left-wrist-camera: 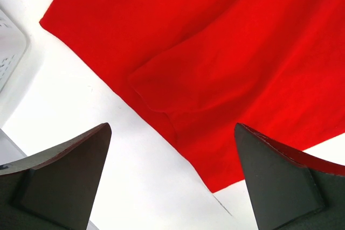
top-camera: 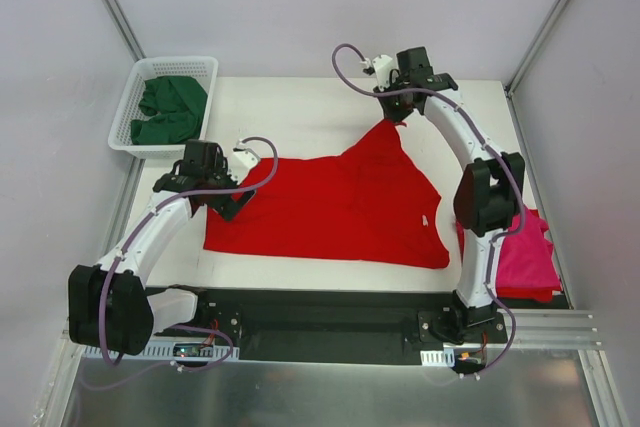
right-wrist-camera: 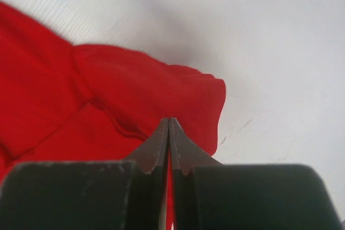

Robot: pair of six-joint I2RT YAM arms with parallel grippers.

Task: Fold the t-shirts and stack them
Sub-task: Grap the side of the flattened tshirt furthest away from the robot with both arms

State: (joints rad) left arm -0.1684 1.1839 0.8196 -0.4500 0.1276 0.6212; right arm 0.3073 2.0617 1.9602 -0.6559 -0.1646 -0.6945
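A bright red t-shirt (top-camera: 340,207) lies spread on the white table, its far edge drawn up into a peak. My right gripper (top-camera: 393,117) is shut on that peak; in the right wrist view the closed tips (right-wrist-camera: 169,119) pinch the red cloth (right-wrist-camera: 54,106), and a hemmed edge hangs beyond them. My left gripper (top-camera: 225,197) hovers open over the shirt's left edge. The left wrist view shows its wide-apart tips (left-wrist-camera: 172,127) above bare table and a corner of the red shirt (left-wrist-camera: 215,52). A magenta-pink t-shirt (top-camera: 525,257) lies folded at the right. Dark green t-shirts (top-camera: 170,109) are in the basket.
The white lattice basket (top-camera: 125,117) stands at the table's far left corner; its wall (left-wrist-camera: 8,52) shows at the left of the left wrist view. Grey walls and metal posts enclose the table. The right arm's elbow (top-camera: 485,192) hangs above the pink shirt's edge.
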